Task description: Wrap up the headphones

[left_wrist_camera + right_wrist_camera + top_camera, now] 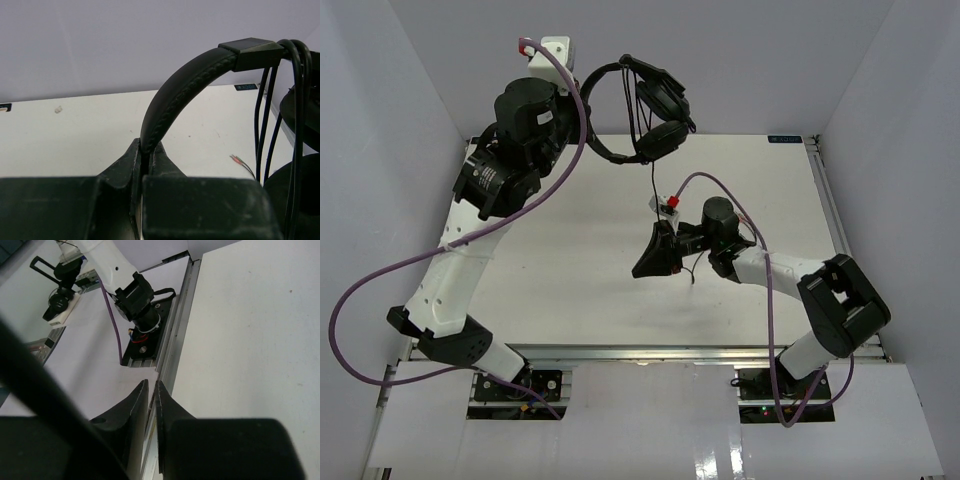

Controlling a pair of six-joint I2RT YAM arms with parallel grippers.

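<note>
1. The headphones hang in the air, well clear of the table. The left claw has its jaws pressed tight on the middle of the headband, and the arch rises up and to the right from its fingertips.
2. The right claw sits low, on the near side of the headphones and below them. Its fingers are drawn nearly together, with just a hairline slit between. It might have the cord in there, but a blurry dark streak crosses that wrist view, so I honestly can't tell.
3. The relation that matters is where the cord goes. It drops from the earcups straight toward the right claw, with its long axis running far-to-near in the top view. The loose end trails just beside that claw on its wrist side. So the right arm is clearly nearer the free cord, and the left is just the holder.
4. From the left claw, a few cord strands cross the band's far end next to the slider block and hang down. My guess is the wrapping is partway done.
5. Materials:
   - The headband is matte, stitched and padded, so it should grip fine.
   - The slider block is hard, squared-off plastic.
   - The earcups are soft, fat ovals.
   - The cord is thin, limp and black, so it's easy to lose and will sag wherever it's slack.
</note>
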